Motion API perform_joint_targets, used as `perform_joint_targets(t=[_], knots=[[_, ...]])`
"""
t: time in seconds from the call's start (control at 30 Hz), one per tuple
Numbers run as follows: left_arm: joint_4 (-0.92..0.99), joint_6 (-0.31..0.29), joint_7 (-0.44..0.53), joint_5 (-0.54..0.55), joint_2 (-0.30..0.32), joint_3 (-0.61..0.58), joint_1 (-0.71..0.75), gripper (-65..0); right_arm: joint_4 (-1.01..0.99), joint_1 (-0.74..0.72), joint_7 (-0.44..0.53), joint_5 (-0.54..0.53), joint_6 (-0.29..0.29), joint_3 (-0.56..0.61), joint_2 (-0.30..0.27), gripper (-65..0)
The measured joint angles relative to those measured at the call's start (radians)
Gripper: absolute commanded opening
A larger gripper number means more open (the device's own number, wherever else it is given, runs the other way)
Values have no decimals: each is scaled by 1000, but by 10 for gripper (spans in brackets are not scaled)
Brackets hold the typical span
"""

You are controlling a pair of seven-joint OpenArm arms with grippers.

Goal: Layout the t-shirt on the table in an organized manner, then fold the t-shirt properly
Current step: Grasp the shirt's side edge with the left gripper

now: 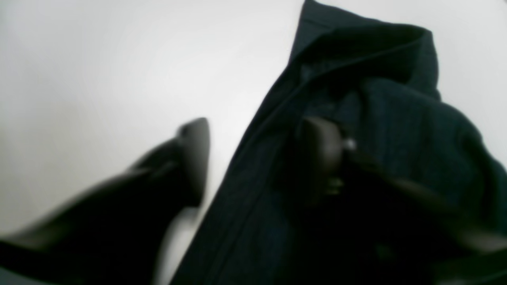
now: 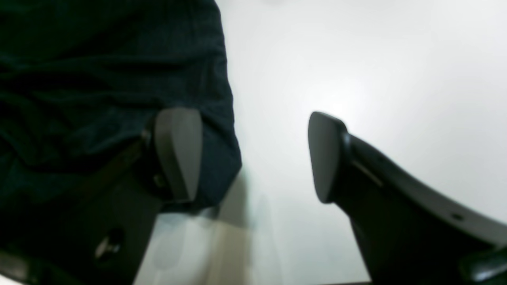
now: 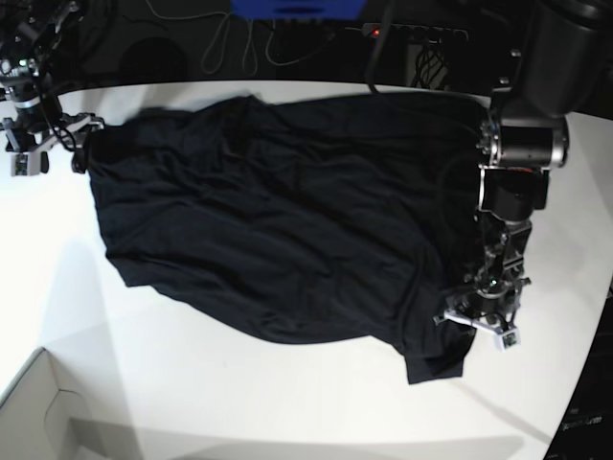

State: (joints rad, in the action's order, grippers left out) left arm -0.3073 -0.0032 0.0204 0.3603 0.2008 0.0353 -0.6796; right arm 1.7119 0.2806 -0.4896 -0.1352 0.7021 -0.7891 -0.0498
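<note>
Bright, even light from above whitens the table [image 3: 239, 393], with glare in both wrist views and soft shadows beside the t-shirt [image 3: 278, 220]. Both wrist views are blurred and bowed at the edges. The shirt's folds sink into near-black, possibly underexposed. The base view is sharper.

Black arms w/ silver joint housing [image 3: 523, 142], dark rounded fingers [image 2: 178, 152], white brackets.

— What sort of place is this?
— A robotics lab: a white table [image 3: 239, 402] with two arms mounted at its far corners, cables [image 3: 206, 38] and a power strip [image 3: 417, 32] beyond its far edge.
</note>
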Motion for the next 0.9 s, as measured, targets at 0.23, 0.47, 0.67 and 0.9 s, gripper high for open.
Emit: perform_joint_targets(t=[0.23,0.47,0.67,0.9], knots=[[1,0,6,4,1,3,0,-523,0,0,0,0,0,-1,0,-224],[1,0,6,5,2,4,1,-645,0,0,0,0,0,-1,0,-224],[-14,0,0,12,4,4,5,-648,0,0,0,0,0,-1,0,-224],[-378,5,-126,230,75,2,174,-648,-2,0,0,0,0,-4,0,-224]])
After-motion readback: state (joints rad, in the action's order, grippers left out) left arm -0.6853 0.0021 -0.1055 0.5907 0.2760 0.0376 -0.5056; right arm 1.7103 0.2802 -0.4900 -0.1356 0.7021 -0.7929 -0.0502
